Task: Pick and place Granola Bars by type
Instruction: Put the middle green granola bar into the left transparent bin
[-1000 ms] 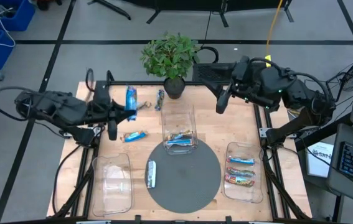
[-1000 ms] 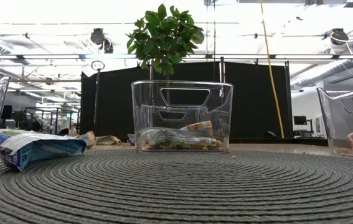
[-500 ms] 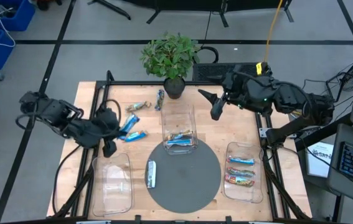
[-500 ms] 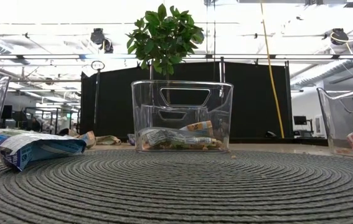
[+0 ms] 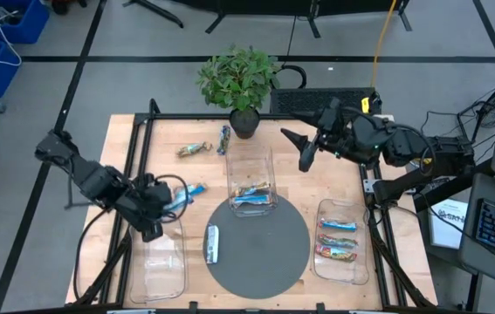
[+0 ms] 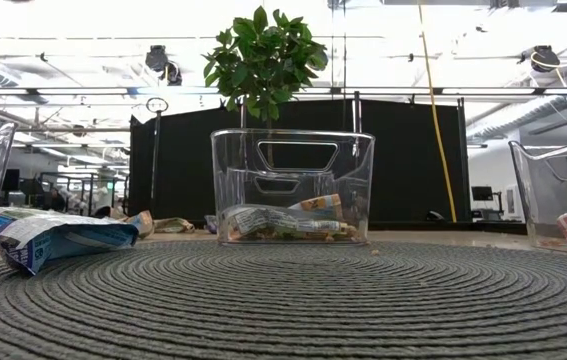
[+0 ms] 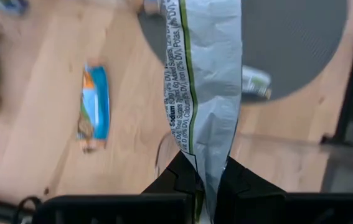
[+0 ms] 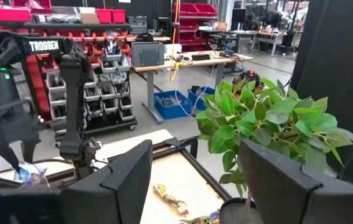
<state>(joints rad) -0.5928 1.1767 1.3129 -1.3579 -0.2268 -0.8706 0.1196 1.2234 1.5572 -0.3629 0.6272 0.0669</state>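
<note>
My left gripper is shut on a granola bar whose silver, printed back faces the wrist camera; it hovers over the table's left side, by the far end of the empty left tray. A blue bar lies flat on the wood close by. Farther off lie a brown-gold bar and a blue bar. A silver-white bar rests on the grey mat. My right gripper is open and holds nothing, high over the far right of the table. My left gripper pinches one end of the bar between its two fingers. The bar sticks straight out ahead of the fingers, along them. It is lifted clear of the table, with the wood and the mat's edge showing beneath it.
The centre tray holds some bars; the right tray holds three. A potted plant stands at the far edge. In the low view a bar lies on the mat's left, in front of the centre tray.
My left gripper has carried the bar from the far left of the table toward the near edge, to beside the left tray. Its leaving has uncovered the brown-gold bar. My right gripper has come down a little.
</note>
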